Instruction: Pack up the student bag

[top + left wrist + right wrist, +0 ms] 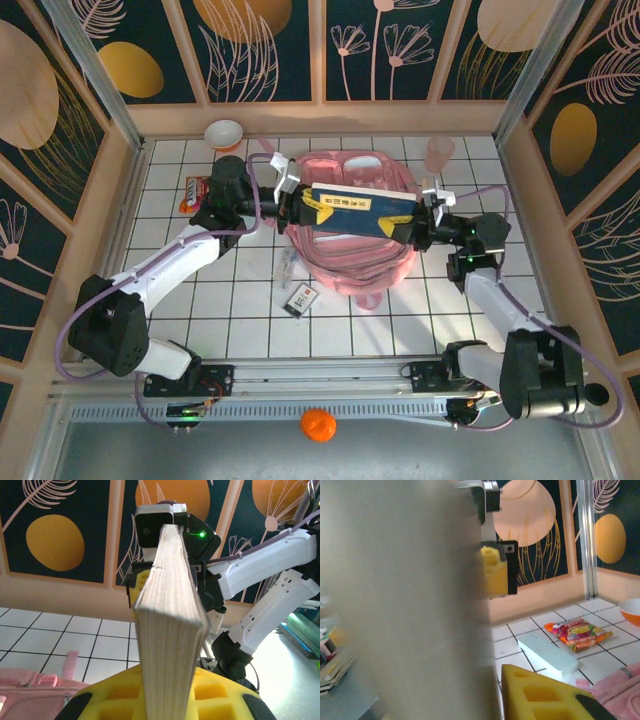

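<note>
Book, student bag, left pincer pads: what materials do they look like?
Book: paper, matte fibrous page edges; blue cover looks like coated card.
Student bag: soft pink fabric, creased and slumped.
Left pincer pads: matte yellow, moulded recesses; foam or soft rubber, cannot tell which.

student bag [352,265]: soft pink, lighter trim
book [355,208]: blue cover, yellow label at the end by the left gripper [297,207]; cream page edges
pads [220,695]: yellow, black trim
table [200,320]: white tiles, dark grid lines
walls [165,35]: navy, peach leaf outlines, golden ovals
bowl [223,133]: orange, whitish inside
snack packet [193,193]: red, orange, yellow
ball [318,425]: orange
</note>
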`<state>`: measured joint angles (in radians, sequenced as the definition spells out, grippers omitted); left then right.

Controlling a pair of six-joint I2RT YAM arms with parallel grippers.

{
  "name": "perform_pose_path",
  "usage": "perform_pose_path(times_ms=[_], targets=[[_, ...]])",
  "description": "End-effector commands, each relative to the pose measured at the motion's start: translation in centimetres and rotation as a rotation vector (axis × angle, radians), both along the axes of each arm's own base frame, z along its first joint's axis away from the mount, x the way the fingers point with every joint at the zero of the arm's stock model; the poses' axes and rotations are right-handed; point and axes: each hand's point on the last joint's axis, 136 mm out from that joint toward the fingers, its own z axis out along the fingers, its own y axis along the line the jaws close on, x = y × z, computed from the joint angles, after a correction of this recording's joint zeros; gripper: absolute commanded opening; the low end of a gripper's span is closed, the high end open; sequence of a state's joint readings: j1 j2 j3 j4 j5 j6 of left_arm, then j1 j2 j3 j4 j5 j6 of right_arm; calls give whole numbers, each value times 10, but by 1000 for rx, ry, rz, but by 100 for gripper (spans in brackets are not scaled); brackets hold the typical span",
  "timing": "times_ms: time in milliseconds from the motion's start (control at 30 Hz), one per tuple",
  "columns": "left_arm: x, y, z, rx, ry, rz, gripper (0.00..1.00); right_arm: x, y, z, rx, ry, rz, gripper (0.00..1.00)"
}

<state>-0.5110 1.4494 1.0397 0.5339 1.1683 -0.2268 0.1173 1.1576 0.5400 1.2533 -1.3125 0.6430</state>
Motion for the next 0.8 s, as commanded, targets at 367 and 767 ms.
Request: perform_pose_path(times_ms=[367,767], targets=[[72,20,-17,124,-158,499,71,16,-47,26,109,125,-129,0],[58,-25,-130,543,-392,429,78,75,-119,-35,-55,572,-711,0]])
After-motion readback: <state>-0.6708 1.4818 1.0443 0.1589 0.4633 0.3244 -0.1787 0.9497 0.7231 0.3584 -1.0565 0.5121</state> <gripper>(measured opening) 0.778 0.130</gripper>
